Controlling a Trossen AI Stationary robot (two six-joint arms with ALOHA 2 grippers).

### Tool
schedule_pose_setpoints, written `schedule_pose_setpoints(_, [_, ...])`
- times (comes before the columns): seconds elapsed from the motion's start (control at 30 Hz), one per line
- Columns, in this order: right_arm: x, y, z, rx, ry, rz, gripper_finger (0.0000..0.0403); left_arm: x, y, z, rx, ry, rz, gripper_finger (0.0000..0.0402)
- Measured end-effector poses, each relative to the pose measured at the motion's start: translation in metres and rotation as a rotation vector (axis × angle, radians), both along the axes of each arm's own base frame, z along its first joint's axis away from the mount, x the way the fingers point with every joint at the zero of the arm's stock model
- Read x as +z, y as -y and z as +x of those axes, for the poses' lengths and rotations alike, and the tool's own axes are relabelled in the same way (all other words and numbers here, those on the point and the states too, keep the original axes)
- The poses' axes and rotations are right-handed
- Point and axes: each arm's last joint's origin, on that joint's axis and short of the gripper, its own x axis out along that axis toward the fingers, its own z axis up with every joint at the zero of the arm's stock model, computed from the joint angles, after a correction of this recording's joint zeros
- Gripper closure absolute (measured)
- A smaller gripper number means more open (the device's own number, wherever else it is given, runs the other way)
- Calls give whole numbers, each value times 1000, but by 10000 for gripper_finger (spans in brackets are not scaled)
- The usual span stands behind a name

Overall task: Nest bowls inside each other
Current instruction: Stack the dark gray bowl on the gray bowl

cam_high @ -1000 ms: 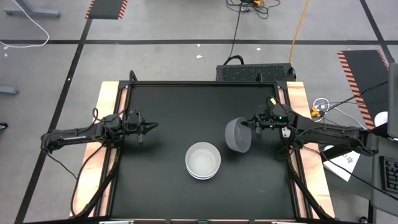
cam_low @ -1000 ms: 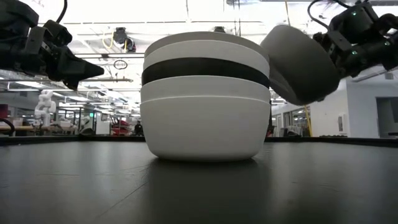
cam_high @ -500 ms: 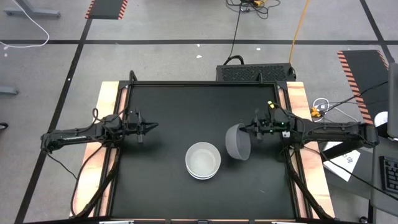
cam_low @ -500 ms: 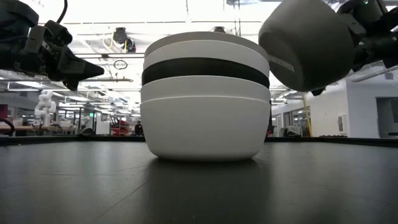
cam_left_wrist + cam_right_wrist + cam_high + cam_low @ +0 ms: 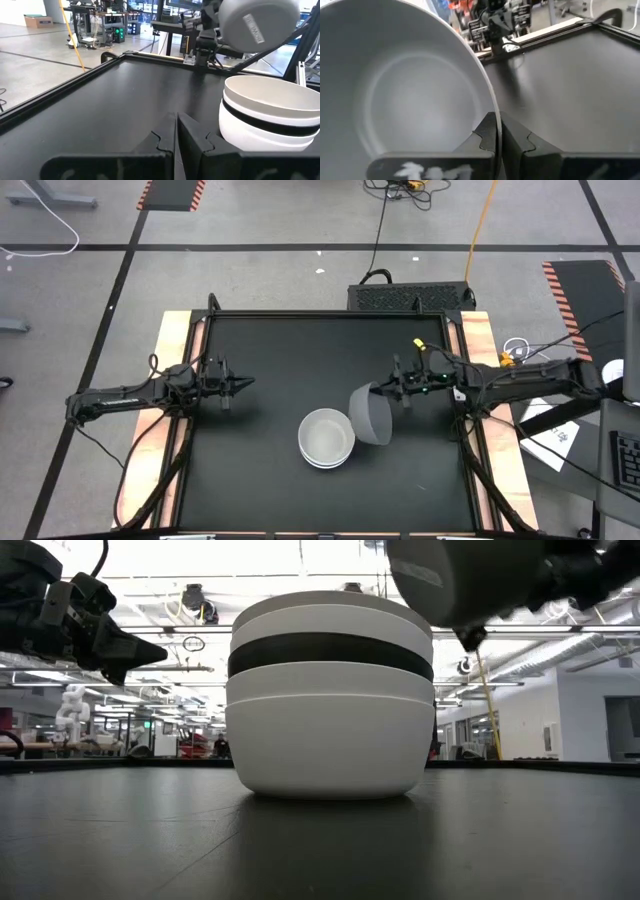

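A stack of nested bowls [image 5: 327, 438], white with one black band [image 5: 330, 653], stands on its base at the middle of the black table, a little toward the near edge. A grey bowl [image 5: 372, 416] hangs on its side in the air just right of the stack and higher than its top [image 5: 450, 580]. My right gripper [image 5: 386, 391] is shut on it. My left gripper [image 5: 246, 382] stays shut and level at the table's left, touching nothing; its closed fingers [image 5: 176, 135] point toward the stack [image 5: 272, 115]. My right gripper pinches the grey bowl's rim [image 5: 493, 106], one finger inside the bowl and one outside. The fingers [image 5: 517, 137] come about level from the table's right side. The bowl is lifted clear and tipped on its side, its labelled bottom [image 5: 255, 27] facing the table's left.
The table is a black mat [image 5: 270, 350] with a raised dark frame and wooden strips at left and right. A black box [image 5: 410, 296] sits beyond the far edge. Bare mat lies left of the stack and toward the far edge.
My right gripper has carried the grey bowl up and toward the table's left and near edge, closer to the stack. The bowl has risen from beside the stack to above the level of its top, still on its side.
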Motion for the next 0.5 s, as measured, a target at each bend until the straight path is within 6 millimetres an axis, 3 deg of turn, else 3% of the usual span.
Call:
schedule_pose_setpoints(0.23, [37, -6, 53, 62, -141, -49, 403, 0, 0, 0, 0, 0, 0, 380])
schedule_pose_setpoints(0.5, [46, 1, 94, 60, -365, -51, 403, 0, 0, 0, -1, -1, 4, 380])
